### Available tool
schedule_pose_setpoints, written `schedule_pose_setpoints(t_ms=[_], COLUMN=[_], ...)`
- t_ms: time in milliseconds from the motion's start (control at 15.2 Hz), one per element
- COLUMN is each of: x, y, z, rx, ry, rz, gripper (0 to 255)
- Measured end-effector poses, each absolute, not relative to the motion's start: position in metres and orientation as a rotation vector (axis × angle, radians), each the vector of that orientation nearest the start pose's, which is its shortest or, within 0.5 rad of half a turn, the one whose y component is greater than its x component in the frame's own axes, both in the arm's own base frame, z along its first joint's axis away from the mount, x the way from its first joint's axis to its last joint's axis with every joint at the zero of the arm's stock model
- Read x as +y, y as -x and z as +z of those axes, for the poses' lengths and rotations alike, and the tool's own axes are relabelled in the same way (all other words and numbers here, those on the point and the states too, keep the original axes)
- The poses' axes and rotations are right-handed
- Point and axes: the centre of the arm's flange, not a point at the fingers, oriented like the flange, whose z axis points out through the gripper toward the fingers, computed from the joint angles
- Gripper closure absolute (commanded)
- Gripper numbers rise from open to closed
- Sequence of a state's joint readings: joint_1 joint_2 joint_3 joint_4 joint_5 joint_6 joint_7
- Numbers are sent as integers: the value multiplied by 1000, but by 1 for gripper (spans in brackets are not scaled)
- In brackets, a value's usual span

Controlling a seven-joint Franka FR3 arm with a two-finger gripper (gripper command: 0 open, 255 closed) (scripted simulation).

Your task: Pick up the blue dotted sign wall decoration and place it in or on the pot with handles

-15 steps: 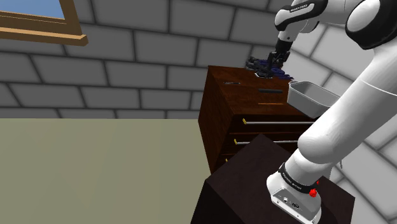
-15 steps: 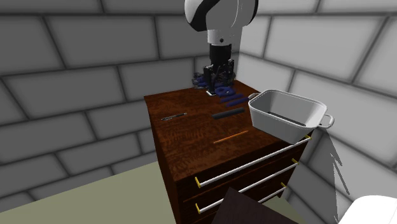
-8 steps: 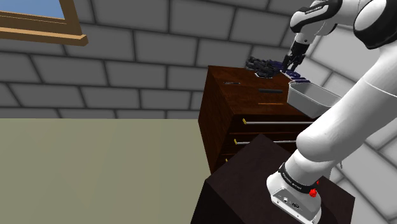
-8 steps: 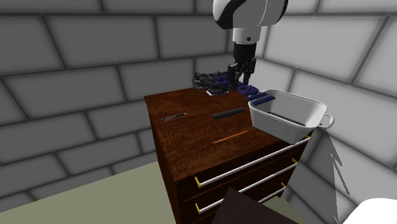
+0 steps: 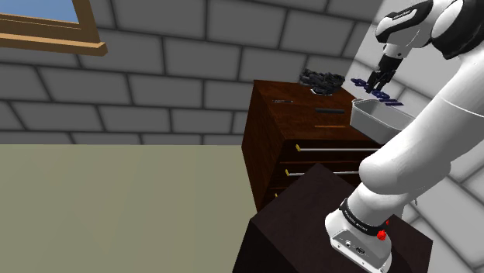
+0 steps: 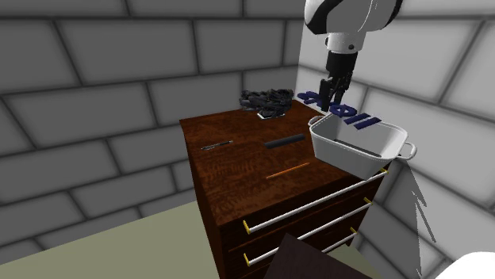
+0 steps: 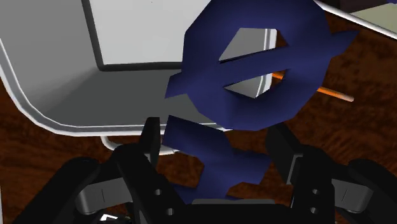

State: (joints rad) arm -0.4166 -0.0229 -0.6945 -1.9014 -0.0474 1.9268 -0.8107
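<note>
My black gripper [image 6: 329, 98] is shut on the blue sign of joined letters [image 6: 356, 120] and holds it in the air over the back rim of the white rectangular pot with handles [image 6: 354, 153]. The pot stands on the dark wooden dresser [image 6: 238, 170], at its corner on the second exterior view's right. In the shoulder view the gripper [image 5: 378, 82] hangs just above the pot [image 5: 372, 120], with the sign [image 5: 388, 101] stretched across the pot's opening. In the wrist view the sign [image 7: 254, 70] rises from between the fingers [image 7: 151, 143], with the pot's inside [image 7: 127, 32] behind it.
A dark heap of small things [image 6: 266, 101] lies at the dresser's back edge. On the top also lie a black rod [image 6: 284, 141], an orange pencil [image 6: 287, 170] and a thin dark tool [image 6: 216, 146]. Grey stone walls stand close behind the dresser.
The gripper lifted the blue sign off the dresser's back by the dark heap and carried it toward the second exterior view's right, until it hung over the pot.
</note>
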Motion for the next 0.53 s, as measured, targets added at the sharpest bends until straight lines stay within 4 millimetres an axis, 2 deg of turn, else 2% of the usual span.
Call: schedule_pose_setpoints(t_ms=[528], x=[-570], y=[-157], z=[508], rx=[455], ry=[3162], rz=[1], gripper=[255])
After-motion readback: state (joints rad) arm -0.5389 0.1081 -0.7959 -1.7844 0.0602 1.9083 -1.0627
